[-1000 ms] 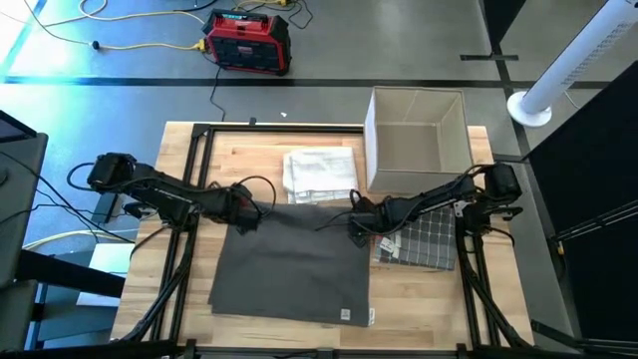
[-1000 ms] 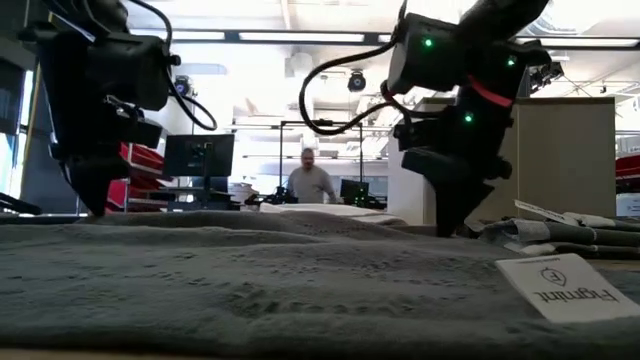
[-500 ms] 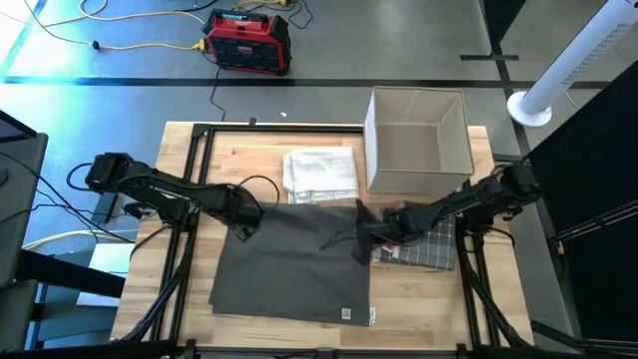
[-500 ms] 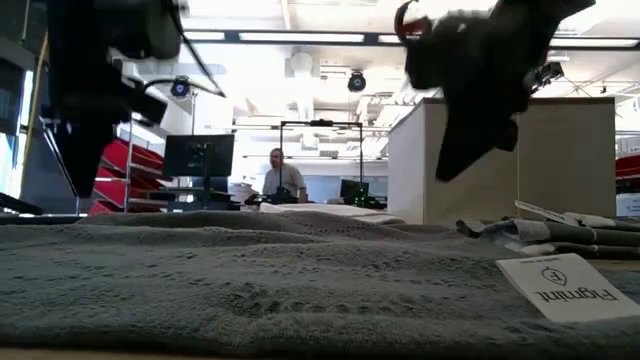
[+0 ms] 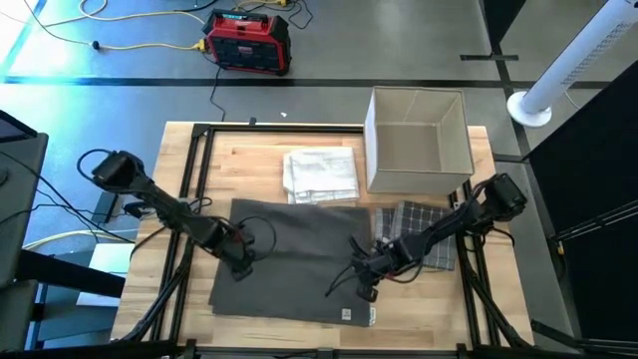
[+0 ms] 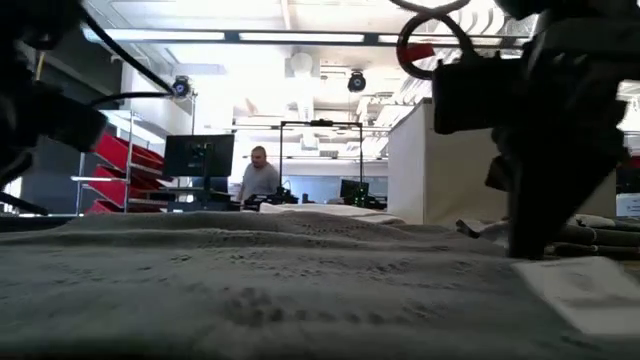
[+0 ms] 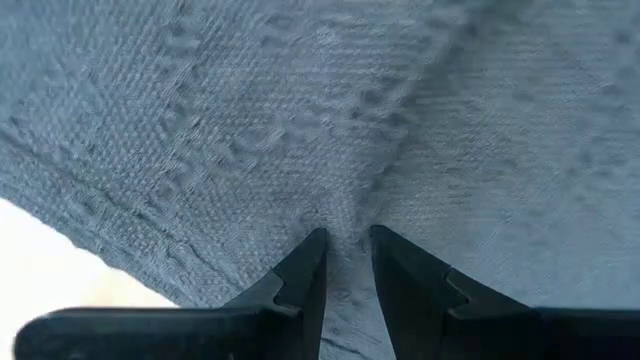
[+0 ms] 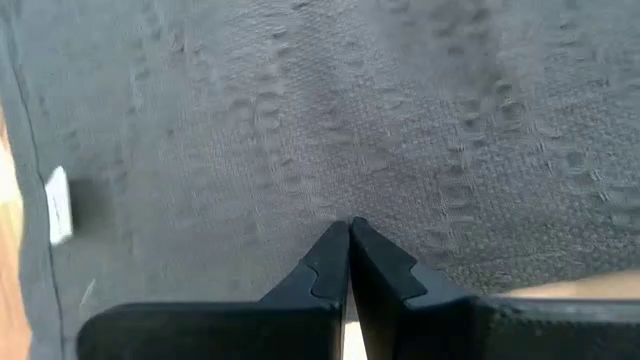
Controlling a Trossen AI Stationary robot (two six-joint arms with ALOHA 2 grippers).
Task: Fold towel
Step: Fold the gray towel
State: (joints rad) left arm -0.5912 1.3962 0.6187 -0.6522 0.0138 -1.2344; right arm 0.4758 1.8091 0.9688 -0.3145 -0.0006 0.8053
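With the grey towel (image 5: 291, 259) spread flat mid-frame on the bench (image 5: 179, 140), both hands sit low on it: left hand (image 5: 239, 267) at its left edge, nipping cloth, right hand (image 5: 364, 282) at its lower right, clenched. Folded cloths (image 5: 321, 175) and a box (image 5: 417, 140) crowd the frame's upper right.

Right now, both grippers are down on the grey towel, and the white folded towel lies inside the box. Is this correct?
Not quite. The left gripper and right gripper are down on the grey towel, but the white folded towel lies on the table beside the box, not inside it. The high view shows this.
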